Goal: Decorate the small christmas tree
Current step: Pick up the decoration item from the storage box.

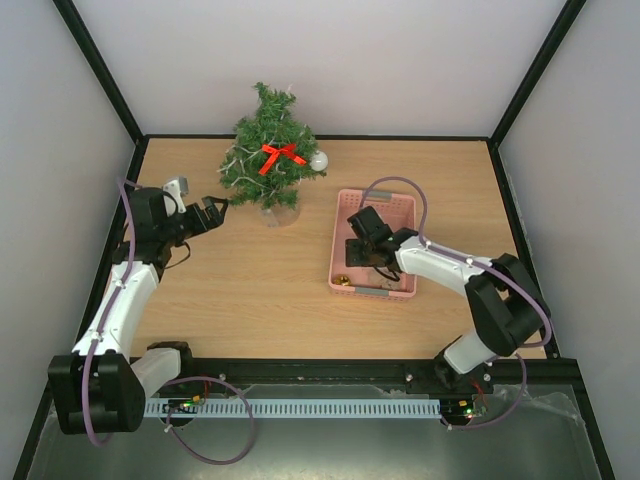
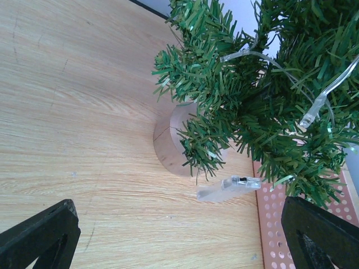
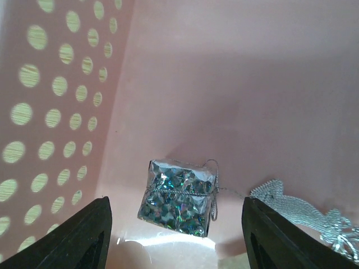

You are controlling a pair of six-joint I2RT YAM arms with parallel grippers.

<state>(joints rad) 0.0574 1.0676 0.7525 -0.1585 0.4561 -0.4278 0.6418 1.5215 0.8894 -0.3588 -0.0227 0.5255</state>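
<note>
The small christmas tree [image 1: 270,165], light, soft-bristled and likely best steadied at its round base [image 2: 171,145], stands near the desk's far edge, the left hand [image 1: 214,214] spread wide beside it, the right hand [image 1: 358,250] equally wide over a silver gift-box ornament [image 3: 178,197] in the pink basket [image 1: 337,240].

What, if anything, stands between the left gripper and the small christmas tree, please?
Nothing visible does. The open left gripper faces the small christmas tree, and its wrist view shows only table between it and the tree's base.
</note>
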